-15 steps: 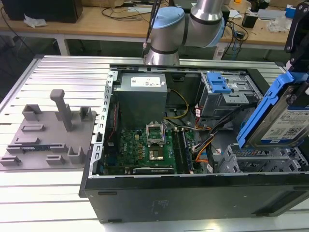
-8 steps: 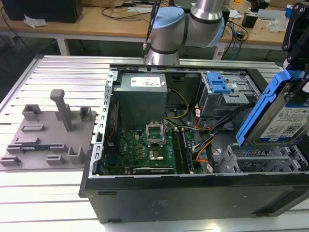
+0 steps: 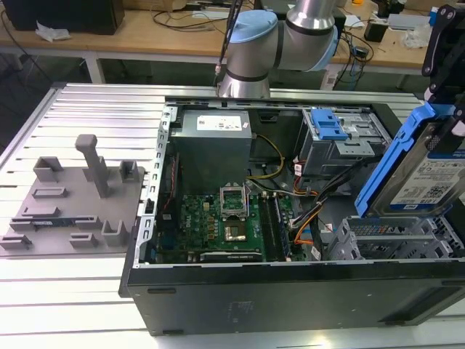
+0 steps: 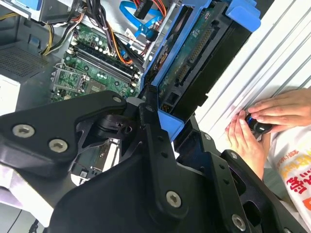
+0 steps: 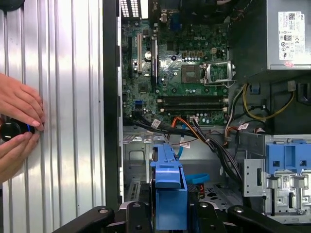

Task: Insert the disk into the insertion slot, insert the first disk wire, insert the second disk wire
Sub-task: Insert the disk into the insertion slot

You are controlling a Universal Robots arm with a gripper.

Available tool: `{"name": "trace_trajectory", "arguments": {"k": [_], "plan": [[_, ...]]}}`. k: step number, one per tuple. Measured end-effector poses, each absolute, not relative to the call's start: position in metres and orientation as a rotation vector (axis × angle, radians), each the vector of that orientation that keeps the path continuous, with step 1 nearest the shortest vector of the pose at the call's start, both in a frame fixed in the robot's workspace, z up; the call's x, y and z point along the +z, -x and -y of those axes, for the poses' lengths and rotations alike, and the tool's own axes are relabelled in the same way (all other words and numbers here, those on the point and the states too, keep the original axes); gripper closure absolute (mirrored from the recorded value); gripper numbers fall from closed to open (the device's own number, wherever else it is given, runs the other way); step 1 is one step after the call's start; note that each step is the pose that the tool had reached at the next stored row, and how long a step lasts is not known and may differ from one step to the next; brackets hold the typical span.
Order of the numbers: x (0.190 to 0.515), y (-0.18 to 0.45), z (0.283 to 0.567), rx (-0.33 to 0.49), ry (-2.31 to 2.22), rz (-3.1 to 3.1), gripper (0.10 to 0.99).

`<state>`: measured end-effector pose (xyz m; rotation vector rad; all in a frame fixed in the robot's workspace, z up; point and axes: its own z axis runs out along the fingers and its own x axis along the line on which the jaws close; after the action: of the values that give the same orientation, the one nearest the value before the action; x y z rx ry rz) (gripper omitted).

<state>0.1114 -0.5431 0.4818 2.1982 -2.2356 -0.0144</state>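
The disk [image 3: 425, 178], a silver drive with a white label in a bright-blue caddy, hangs tilted on edge over the case's corner at the exterior view's right. My gripper [image 3: 449, 109] is shut on its upper end. Just under its lower edge lies the insertion slot [image 3: 385, 236], a low grey perforated metal cage. In the second wrist view the black fingers [image 4: 150, 131] clamp the blue frame, and the disk's [image 4: 194, 63] circuit-board side shows. In the first wrist view the caddy's [image 5: 167, 187] blue edge stands between the fingers over the grey cage floor [image 5: 138, 155].
The open black tower holds a green motherboard [image 3: 218, 218], a grey power supply [image 3: 214, 131], a taller grey box with a blue tab [image 3: 330, 127] and loose orange and black wires [image 3: 316, 211]. A grey fixture plate [image 3: 73, 203] lies at the left. A person's hands [image 5: 17, 128] hold a black knob beside the case.
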Motion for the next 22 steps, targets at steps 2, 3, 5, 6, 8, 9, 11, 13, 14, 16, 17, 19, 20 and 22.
{"name": "trace_trajectory", "arguments": {"k": [2,3,5,6,8,9,11,13,14,16,17,19,20,22], "plan": [[0.481,-0.1114,0.5431,-0.014,-2.198,2.235,0.722],[0.481,-0.1114,0.5431,-0.014,-2.198,2.235,0.722],[0.4809,-0.1114,0.5431,-0.014,-2.198,2.235,0.722],[0.4808,-0.1114,0.543,-0.014,-2.198,2.235,0.722],[0.4804,-0.1114,0.543,-0.014,-2.198,2.235,0.722],[0.4801,-0.1114,0.543,-0.014,-2.198,2.235,0.722],[0.4794,-0.1115,0.543,-0.014,-2.198,2.235,0.722],[0.4784,-0.1116,0.5431,-0.014,-2.198,2.235,0.722],[0.4779,-0.1116,0.543,-0.014,-2.198,2.235,0.722],[0.477,-0.1117,0.5431,-0.014,-2.198,2.235,0.722],[0.4766,-0.1117,0.5431,-0.014,-2.198,2.235,0.722],[0.4751,-0.1118,0.5431,-0.014,-2.198,2.235,0.722],[0.4746,-0.1119,0.5432,-0.014,-2.198,2.235,0.722],[0.4732,-0.1122,0.5433,-0.014,-2.198,2.235,0.722]]}}
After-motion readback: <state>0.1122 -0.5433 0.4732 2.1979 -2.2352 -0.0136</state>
